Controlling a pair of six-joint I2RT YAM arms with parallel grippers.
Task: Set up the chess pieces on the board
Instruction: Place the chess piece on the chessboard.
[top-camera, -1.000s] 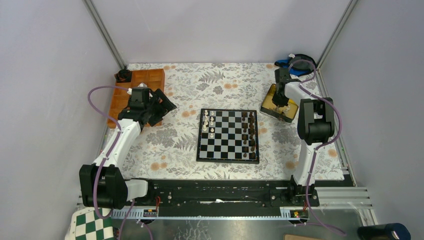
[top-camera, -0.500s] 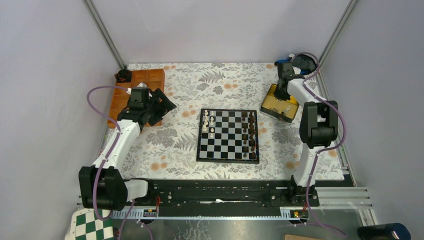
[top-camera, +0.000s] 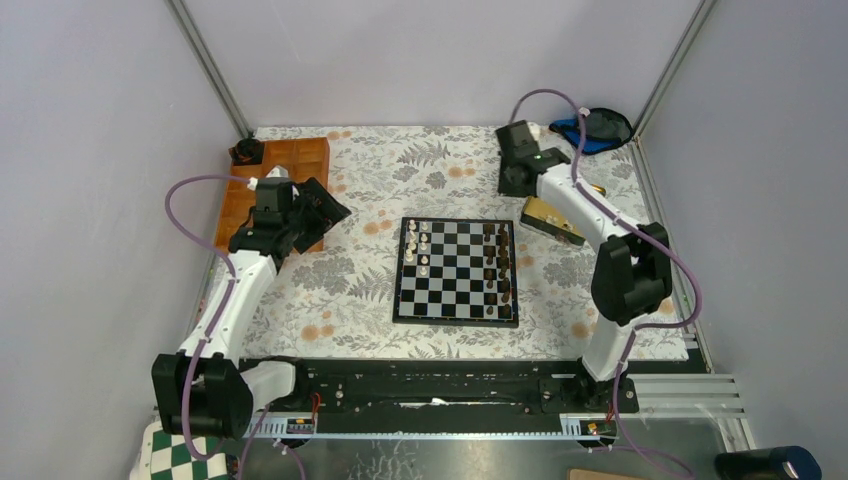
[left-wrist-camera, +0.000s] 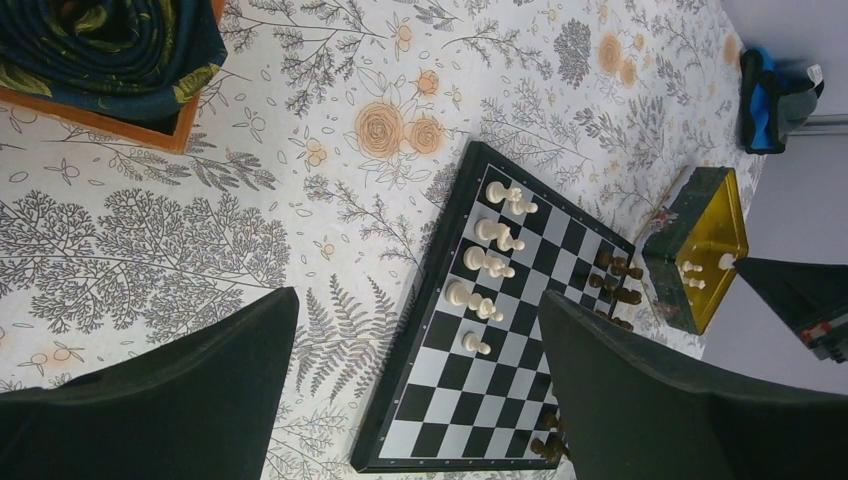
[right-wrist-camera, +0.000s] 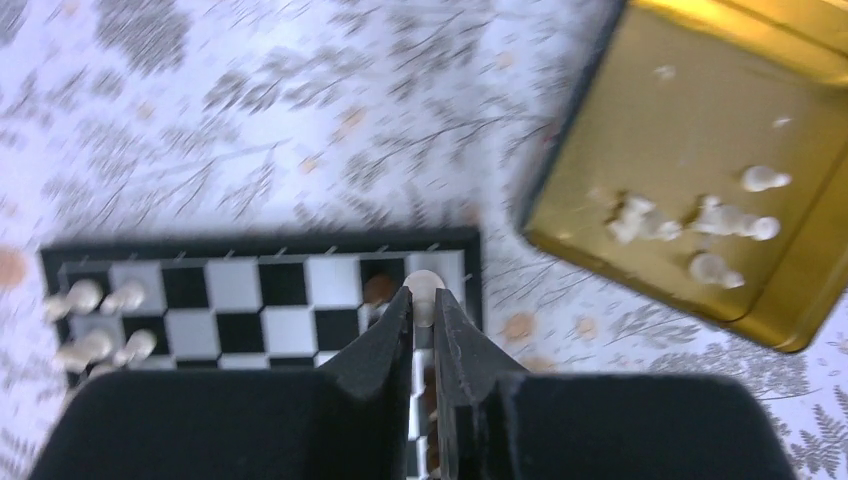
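Right gripper (right-wrist-camera: 423, 300): clenched on one white piece (right-wrist-camera: 424, 283), held in the air near the board's far right corner.
Left gripper (left-wrist-camera: 417, 310): released, fingers wide apart, by the orange tray (top-camera: 290, 160); we would leave it parked.
Bench (top-camera: 340, 290): floral cloth, carrying everything.
Board (top-camera: 456, 321): mid-bench, with white pieces (top-camera: 418, 245) along its left side and dark pieces (top-camera: 498, 265) along its right. We judge the held piece belongs on a vacant left-side square, so we centre over that square before lowering.
Tin (right-wrist-camera: 690, 130): just beside the board's far right corner, with more white pieces loose inside.
Held piece: tiny and pinched at the fingertips. We lower it upright, open only slightly, and lift straight up so its neighbours stay standing.
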